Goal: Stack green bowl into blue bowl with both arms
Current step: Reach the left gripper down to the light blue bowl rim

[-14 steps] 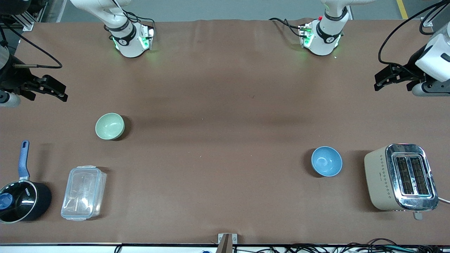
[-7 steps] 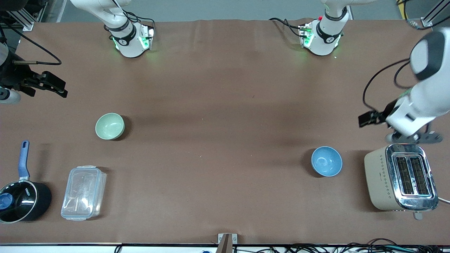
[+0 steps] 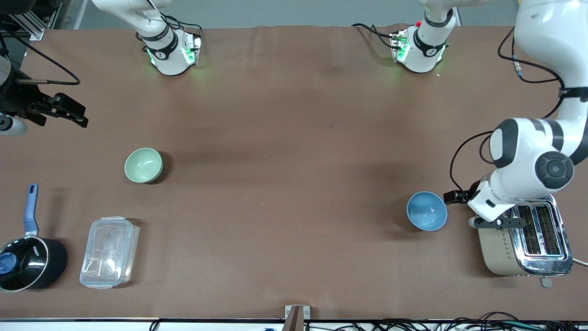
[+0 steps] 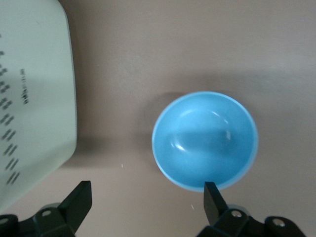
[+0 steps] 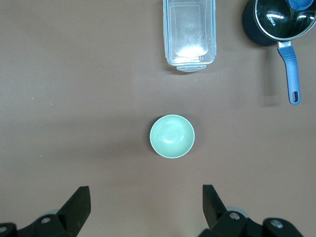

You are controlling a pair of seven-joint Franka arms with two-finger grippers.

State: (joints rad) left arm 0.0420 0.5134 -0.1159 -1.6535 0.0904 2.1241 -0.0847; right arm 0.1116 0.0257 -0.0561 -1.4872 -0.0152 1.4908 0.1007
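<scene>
The green bowl [image 3: 143, 165] sits upright and empty toward the right arm's end of the table; it also shows in the right wrist view [image 5: 172, 136]. The blue bowl [image 3: 426, 211] sits upright and empty beside the toaster, and also shows in the left wrist view [image 4: 205, 147]. My left gripper [image 3: 459, 198] is open and empty, well above the gap between the blue bowl and the toaster; one finger [image 4: 212, 197] lies over the bowl's rim. My right gripper [image 3: 73, 115] is open and empty, high over the table's edge at the right arm's end, away from the green bowl.
A beige toaster [image 3: 523, 232] stands at the left arm's end, partly under the left arm. A clear lidded plastic container [image 3: 109, 252] and a black saucepan with a blue handle [image 3: 27, 262] sit nearer the front camera than the green bowl.
My left arm has swung from the table's edge down toward the blue bowl, beside the toaster. My right gripper stayed almost still. Neither bowl has moved.
</scene>
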